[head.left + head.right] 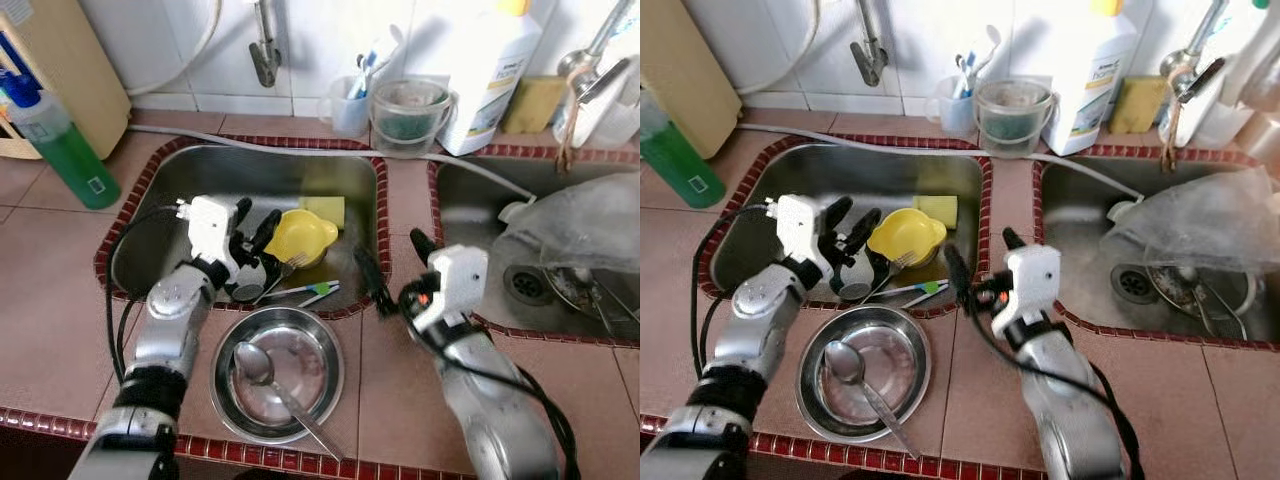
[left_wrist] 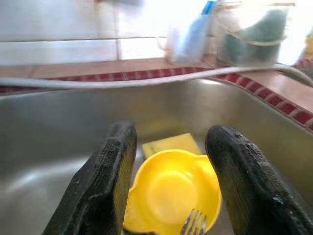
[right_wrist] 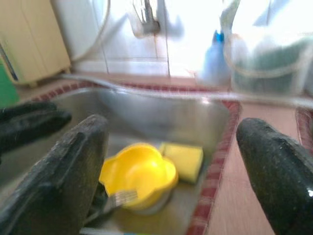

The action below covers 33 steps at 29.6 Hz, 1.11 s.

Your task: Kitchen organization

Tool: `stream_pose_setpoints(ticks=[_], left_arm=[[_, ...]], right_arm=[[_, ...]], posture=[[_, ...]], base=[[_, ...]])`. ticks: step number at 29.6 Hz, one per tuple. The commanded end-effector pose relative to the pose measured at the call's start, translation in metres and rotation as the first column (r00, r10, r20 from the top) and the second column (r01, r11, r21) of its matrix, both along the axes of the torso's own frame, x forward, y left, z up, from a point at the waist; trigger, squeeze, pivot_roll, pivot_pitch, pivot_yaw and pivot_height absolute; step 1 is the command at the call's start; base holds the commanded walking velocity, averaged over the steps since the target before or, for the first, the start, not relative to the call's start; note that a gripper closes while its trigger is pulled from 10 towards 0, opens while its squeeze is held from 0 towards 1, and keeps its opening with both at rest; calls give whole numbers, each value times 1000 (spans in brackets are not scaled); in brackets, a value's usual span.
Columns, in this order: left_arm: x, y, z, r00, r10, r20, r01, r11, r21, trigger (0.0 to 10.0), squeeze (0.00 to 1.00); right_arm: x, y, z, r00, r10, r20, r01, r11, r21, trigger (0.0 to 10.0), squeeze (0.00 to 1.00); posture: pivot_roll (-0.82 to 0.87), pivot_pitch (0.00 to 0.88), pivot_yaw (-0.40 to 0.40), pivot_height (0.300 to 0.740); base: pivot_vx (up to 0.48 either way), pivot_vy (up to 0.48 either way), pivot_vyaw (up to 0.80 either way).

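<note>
Sink (image 1: 160, 225): yellow bowl (image 1: 298, 234), fork (image 1: 283, 272); my left end effector (image 1: 252, 230) and right end effector (image 1: 395, 265) both spread apart.

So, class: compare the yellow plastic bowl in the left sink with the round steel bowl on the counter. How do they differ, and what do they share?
The yellow plastic bowl sits inside the left sink basin; the round steel bowl rests on the tiled counter in front of it. The yellow one is opaque, bright and smaller; the steel one is shiny and wider. A fork leans on the yellow bowl, while a spoon lies in the steel bowl. Both stand upright.
</note>
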State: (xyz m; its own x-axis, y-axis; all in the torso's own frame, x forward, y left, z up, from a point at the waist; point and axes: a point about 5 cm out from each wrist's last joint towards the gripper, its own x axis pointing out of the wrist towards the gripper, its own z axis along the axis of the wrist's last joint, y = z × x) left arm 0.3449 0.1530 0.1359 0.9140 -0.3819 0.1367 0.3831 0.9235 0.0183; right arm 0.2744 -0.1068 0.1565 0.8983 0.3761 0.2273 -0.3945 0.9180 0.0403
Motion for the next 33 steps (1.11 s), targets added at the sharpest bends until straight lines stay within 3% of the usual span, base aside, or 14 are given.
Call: stream_pose_setpoints(ticks=[1, 4, 12, 18, 33], left_arm=[[-2, 7, 3, 998, 52, 19, -52, 999, -7, 10000, 0], [-5, 16, 7, 991, 132, 37, -130, 990, -44, 10000, 0], [-20, 24, 12, 976, 204, 80, -196, 976, -95, 10000, 0], [-32, 21, 12, 971, 214, 106, -204, 974, -93, 10000, 0], [-38, 16, 19, 971, 207, 117, -197, 976, -98, 10000, 0]], right_arm=[[3, 0, -5, 1000, -8, 0, 8, 1000, -3, 10000, 0], [13, 2, -5, 1000, -7, 15, 7, 1000, 1, 10000, 0], [27, -2, -7, 996, -60, 64, 61, 998, -14, 10000, 0], [29, -8, -13, 990, -124, 67, 126, 992, -25, 10000, 0], [28, -12, -19, 987, -142, 78, 143, 990, -11, 10000, 0]], posture=[[18, 71, 20, 740], [39, 58, 4, 740], [57, 45, 0, 740], [59, 43, -1, 740], [53, 34, -5, 740]], base=[[0, 0, 0], [0, 0, 0], [0, 0, 0], [0, 0, 0], [-49, 0, 0]])
